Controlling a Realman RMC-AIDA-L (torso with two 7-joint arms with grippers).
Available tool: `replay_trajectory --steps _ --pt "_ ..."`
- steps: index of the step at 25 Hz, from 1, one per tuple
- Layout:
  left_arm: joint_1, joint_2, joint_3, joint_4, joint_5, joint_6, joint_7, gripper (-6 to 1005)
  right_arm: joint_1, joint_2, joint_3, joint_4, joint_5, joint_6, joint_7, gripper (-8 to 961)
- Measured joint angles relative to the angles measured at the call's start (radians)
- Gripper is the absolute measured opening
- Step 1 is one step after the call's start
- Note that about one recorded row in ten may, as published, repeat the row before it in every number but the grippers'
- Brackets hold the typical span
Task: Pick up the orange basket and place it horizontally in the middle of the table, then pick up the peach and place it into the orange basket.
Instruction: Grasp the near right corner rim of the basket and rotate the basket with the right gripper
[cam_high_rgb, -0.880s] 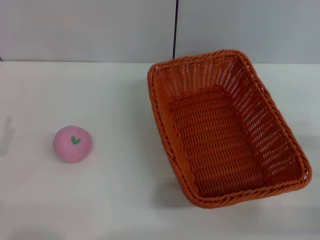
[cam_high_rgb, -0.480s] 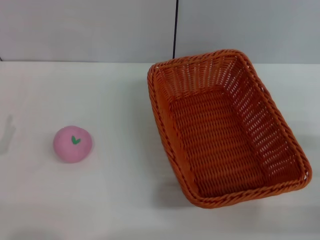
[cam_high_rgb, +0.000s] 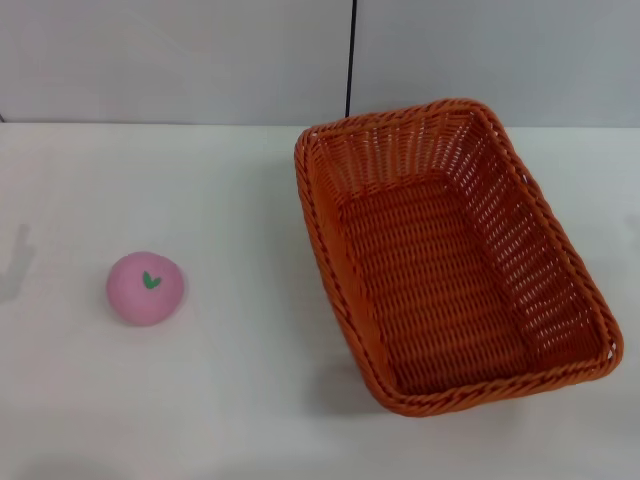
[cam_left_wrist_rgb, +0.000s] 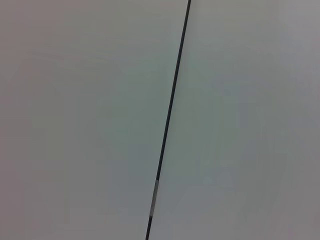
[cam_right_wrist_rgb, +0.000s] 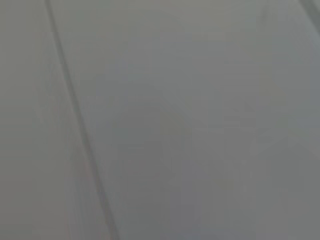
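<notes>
With neither claw in view, so their state cannot be told, the first step looks unstarted: the basket lies lengthwise right of the surface's middle, needing lifting and turning, the peach well left.

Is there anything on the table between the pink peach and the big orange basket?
No. Only bare white table lies between the peach and the orange basket. The basket is empty, and neither gripper shows in any view.
</notes>
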Motion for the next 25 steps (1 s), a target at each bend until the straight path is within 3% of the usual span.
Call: replay_trajectory --steps 1,4,5,6,8,9,10,11,13,14,15,16,20,25 --pt "0.0 0.0 0.0 0.0 0.0 0.0 0.0 799 0.0 0.0 0.0 0.0 0.0 0.0 0.0 678" --pt "-0.008 0.0 0.0 0.001 0.0 0.001 0.0 799 -0.004 0.0 0.034 -0.234 -0.171 0.023 0.283 678" --pt "-0.01 0.0 0.0 0.004 0.0 0.002 0.0 798 -0.003 0.0 0.063 -0.356 -0.248 0.028 0.461 678" --pt "-0.01 0.0 0.0 0.004 0.0 0.002 0.0 798 -0.003 0.0 0.063 -0.356 -0.248 0.028 0.461 678" --pt "-0.011 0.0 0.0 0.005 0.0 0.002 0.0 798 0.008 -0.006 0.091 -0.487 -0.334 0.028 0.656 677" --pt "-0.011 0.0 0.0 0.006 0.0 0.004 0.0 798 0.019 -0.014 0.1 -0.554 -0.391 0.027 0.767 677" --pt "-0.012 -0.001 0.0 0.008 0.0 0.01 0.0 798 0.05 -0.036 0.109 -0.652 -0.504 0.024 0.947 677" --pt "-0.012 -0.001 0.0 0.008 0.0 0.01 0.0 798 0.05 -0.036 0.109 -0.652 -0.504 0.024 0.947 677" --pt "-0.012 -0.001 0.0 0.009 0.0 0.016 0.0 798 0.096 -0.067 0.113 -0.735 -0.65 0.013 1.117 676" --pt "-0.012 -0.002 0.0 0.009 -0.001 0.019 0.0 798 0.119 -0.081 0.115 -0.757 -0.721 0.003 1.176 676" --pt "-0.013 -0.002 0.0 0.012 -0.001 0.022 0.0 798 0.175 -0.109 0.119 -0.778 -0.845 -0.026 1.263 676" --pt "-0.013 -0.002 0.0 0.012 -0.001 0.022 0.0 798 0.175 -0.109 0.119 -0.778 -0.845 -0.026 1.263 676" --pt "-0.014 -0.003 0.0 0.02 -0.002 0.029 0.0 798 0.308 -0.161 0.11 -0.717 -1.041 -0.101 1.335 677" --pt "-0.016 -0.004 0.0 0.022 -0.002 0.032 0.0 798 0.378 -0.171 0.051 -0.647 -1.098 -0.109 1.339 677"
